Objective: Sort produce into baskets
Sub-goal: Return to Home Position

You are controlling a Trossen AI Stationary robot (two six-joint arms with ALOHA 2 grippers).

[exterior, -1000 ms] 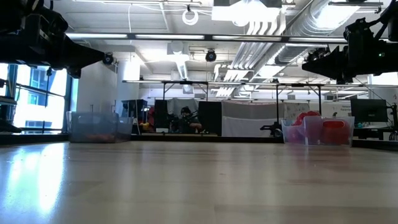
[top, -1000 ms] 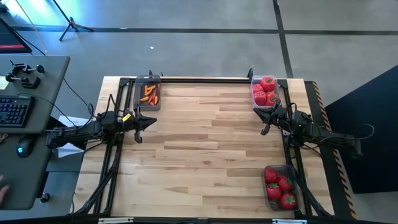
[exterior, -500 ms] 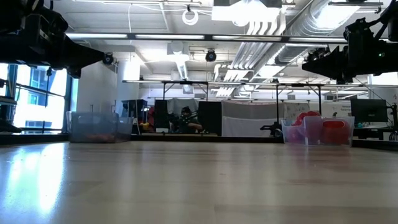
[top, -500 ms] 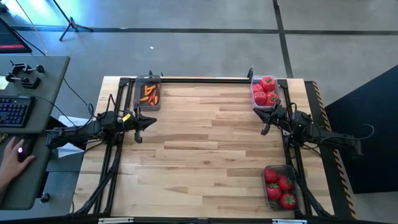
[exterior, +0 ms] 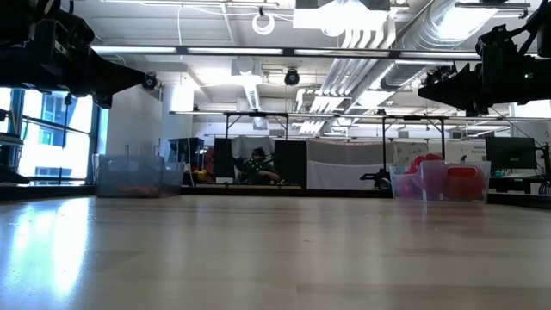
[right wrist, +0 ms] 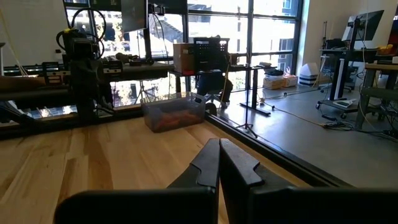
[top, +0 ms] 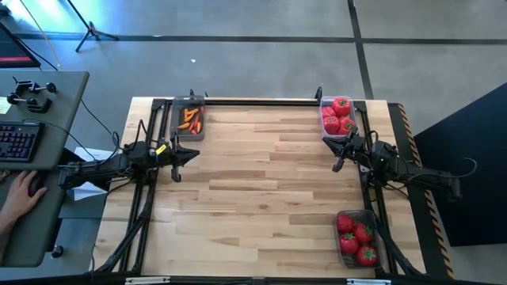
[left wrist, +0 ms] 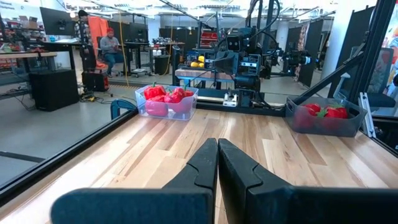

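Only a person's hand (top: 21, 194) off to the side has shifted; your left arm (top: 119, 162) and right arm (top: 392, 166) wait at the desk (top: 261, 182) edges, jaws closed, empty.

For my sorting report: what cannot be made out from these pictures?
Carrots in the left tub: too small to count in the high view, blurred behind its wall in the low view.
Tomatoes in the lower-right tub, high view: top ones hide any beneath.
Person's hand: the rest is cut by the high view's left edge.
Left gripper, right gripper, jaws shut: low view's top edge cuts their arms.
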